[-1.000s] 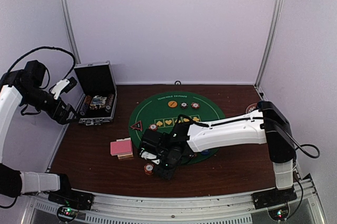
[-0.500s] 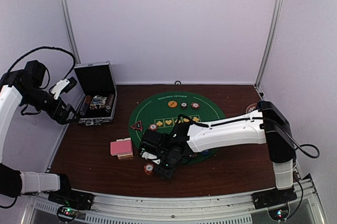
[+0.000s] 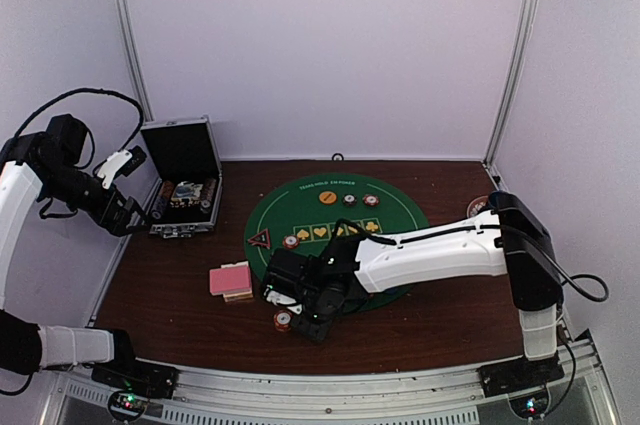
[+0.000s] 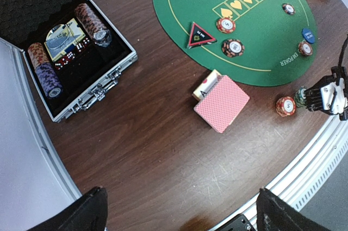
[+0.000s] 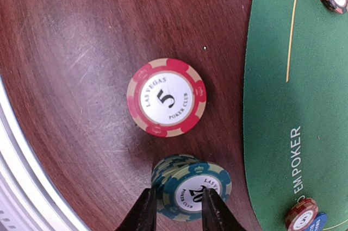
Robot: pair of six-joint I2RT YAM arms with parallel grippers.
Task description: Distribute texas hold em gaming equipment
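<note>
Right claw (image 5: 178,195) straddles the teal chips (image 5: 187,183) (whether pinched, unclear) beside a red chip (image 5: 166,97); left claw (image 4: 180,201) spread.

Right wrist view: red-white "5" chip (image 5: 166,98) flat, frame centre; teal chip stack (image 5: 190,193) bottom centre; left wrist view: pink-backed cards (image 4: 221,103) skewed pile, mid-frame; red triangle (image 4: 199,35) upper centre.

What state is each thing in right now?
Black case: open, lid up.
Pink-backed card deck: stacked, backs up.
Red 5 chip: lying flat, free.
Teal chips: small stack.
Right gripper: jaws astride the teal chips, grip unclear.
Left gripper: jaws wide open, empty.
</note>
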